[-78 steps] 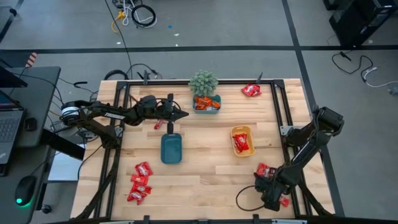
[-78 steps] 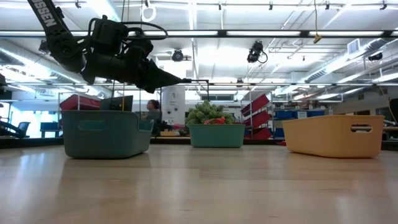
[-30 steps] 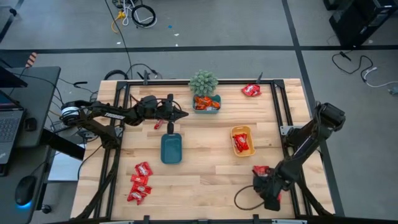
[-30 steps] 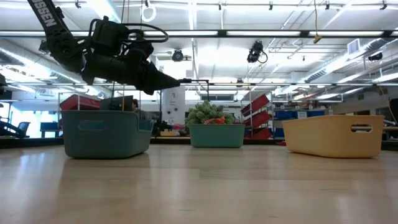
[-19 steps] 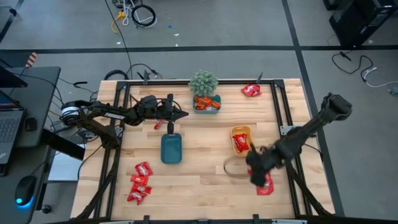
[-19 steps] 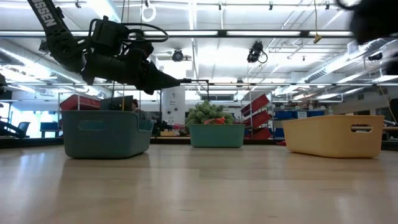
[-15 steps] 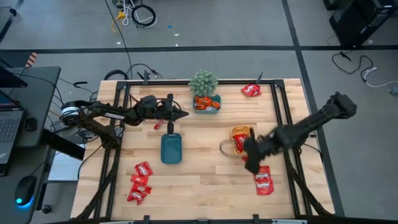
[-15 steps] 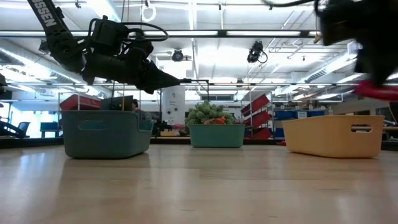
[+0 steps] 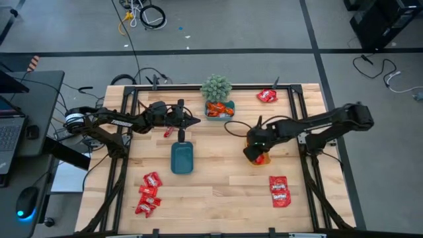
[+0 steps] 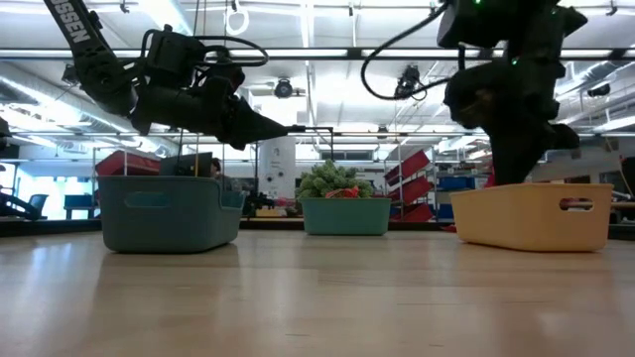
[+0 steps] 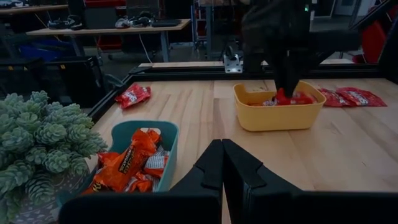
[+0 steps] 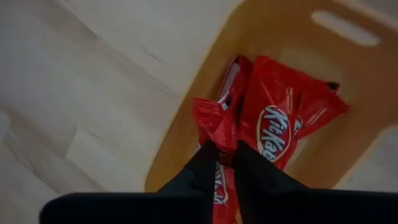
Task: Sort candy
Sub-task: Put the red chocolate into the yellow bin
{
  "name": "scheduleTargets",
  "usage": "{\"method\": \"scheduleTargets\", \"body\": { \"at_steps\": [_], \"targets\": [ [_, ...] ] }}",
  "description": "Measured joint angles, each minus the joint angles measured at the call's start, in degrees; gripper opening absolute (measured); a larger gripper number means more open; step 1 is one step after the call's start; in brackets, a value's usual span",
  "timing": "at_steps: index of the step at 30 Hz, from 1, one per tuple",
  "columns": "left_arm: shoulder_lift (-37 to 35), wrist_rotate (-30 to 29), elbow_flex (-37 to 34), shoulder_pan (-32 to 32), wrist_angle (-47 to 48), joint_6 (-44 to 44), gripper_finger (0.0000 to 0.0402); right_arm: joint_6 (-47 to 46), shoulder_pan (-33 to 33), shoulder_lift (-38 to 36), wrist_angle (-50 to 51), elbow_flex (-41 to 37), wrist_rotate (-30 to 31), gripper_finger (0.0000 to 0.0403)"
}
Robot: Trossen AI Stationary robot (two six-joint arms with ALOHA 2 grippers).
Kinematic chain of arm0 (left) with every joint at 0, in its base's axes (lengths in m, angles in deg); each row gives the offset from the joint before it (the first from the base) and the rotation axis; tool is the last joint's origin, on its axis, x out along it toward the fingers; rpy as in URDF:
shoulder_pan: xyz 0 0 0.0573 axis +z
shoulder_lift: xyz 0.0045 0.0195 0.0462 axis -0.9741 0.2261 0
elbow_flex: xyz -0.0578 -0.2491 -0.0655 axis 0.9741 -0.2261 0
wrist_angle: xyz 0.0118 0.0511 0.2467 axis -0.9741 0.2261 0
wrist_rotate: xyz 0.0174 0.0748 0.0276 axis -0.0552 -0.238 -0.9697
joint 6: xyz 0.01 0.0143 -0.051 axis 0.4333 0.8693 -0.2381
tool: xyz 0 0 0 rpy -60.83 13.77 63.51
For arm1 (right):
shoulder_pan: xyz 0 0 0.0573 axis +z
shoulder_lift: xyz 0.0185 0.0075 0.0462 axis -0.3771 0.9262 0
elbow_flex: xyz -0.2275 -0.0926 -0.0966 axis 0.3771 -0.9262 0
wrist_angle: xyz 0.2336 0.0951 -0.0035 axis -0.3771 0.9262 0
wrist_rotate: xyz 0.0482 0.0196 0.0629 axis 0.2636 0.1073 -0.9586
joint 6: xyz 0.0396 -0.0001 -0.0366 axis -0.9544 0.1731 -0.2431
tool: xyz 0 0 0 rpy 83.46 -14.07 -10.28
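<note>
My right gripper (image 9: pixel 255 155) points down into the yellow tray (image 9: pixel 264 137) and is shut on a red candy packet (image 12: pixel 214 120). More red packets (image 12: pixel 280 124) lie in that tray. Orange packets (image 11: pixel 127 163) fill the blue tray (image 9: pixel 228 117) beside the potted plant (image 9: pixel 216 86). Loose red packets lie near the front left (image 9: pixel 149 193), the front right (image 9: pixel 279 190) and the far right (image 9: pixel 267 96). My left gripper (image 9: pixel 196 121) hangs shut above the table, beyond the teal tray (image 9: pixel 182 157), touching nothing. My right gripper pinches the red packet by a crumpled end (image 12: pixel 219 138) between its two fingertips. The fingers come from above, pointing down into the yellow tray. The packet hangs below them, just over the packets lying in the tray; whether it touches them I cannot tell.
A single red packet (image 9: pixel 169 132) lies under the left arm. Black frame rails (image 9: pixel 299 132) run along the table's sides. Bare wood stretches between the teal tray and the yellow tray.
My right gripper has swung from the near right corner toward the table's middle, carrying a red packet up and over to the yellow tray, rolling its wrist on the way. Two red packets stay on the wood at the front right.
</note>
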Motion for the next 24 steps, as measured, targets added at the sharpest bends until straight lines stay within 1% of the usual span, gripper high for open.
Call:
{"method": "scheduleTargets", "body": {
  "at_steps": [3, 7, 11, 14, 16, 17, 19, 22, 23, 24],
  "targets": [
    [0.0, 0.0, 0.0, 0.0, 0.0, 0.0, 0.0005, 0.8, 0.1, 1.6, -0.6, 0.0, -1.7, 0.0071],
    [0.0, 0.0, 0.0, 0.0, 0.0, -0.4, 0.0005, 2.3, 0.1, 1.9, -0.9, 0.1, -2.2, 0.0119],
    [0.0, 0.0, 0.1, 0.0, 0.2, -0.4, 0.0005, 9.0, -0.6, 0.2, -0.2, 1.7, -2.2, 0.0171],
    [-0.1, 0.0, 1.2, 0.0, 1.0, -0.4, 0.0005, 14.8, -1.2, -2.3, 1.3, 4.2, -1.7, 0.0188],
    [-1.0, 0.1, 2.9, 0.0, 6.0, 0.1, 0.0005, 19.0, -1.2, -4.2, 3.3, 5.5, 1.4, 0.0174],
    [-1.6, 0.2, 4.2, 0.0, 10.3, 0.4, 0.0005, 21.3, -1.2, -5.2, 4.4, 5.7, 3.3, 0.0157],
    [-2.9, -0.3, 7.5, 0.0, 20.7, 1.5, 0.0005, 24.8, -1.2, -7.3, 5.9, 5.6, 5.6, 0.0109],
    [-4.7, -5.3, 13.7, 0.0, 38.9, 2.2, 0.0005, 28.2, -1.2, -10.4, 5.3, 3.3, 8.4, 0.0025],
    [-5.1, -7.3, 16.0, 0.0, 45.5, 2.9, 0.0005, 28.9, -1.1, -11.4, 4.5, 2.5, 9.5, 0.0014],
    [-5.3, -9.1, 18.0, 0.0, 52.0, 3.6, 0.0005, 29.4, -1.1, -12.2, 3.6, 1.7, 10.2, 0.0014]
  ]
}}
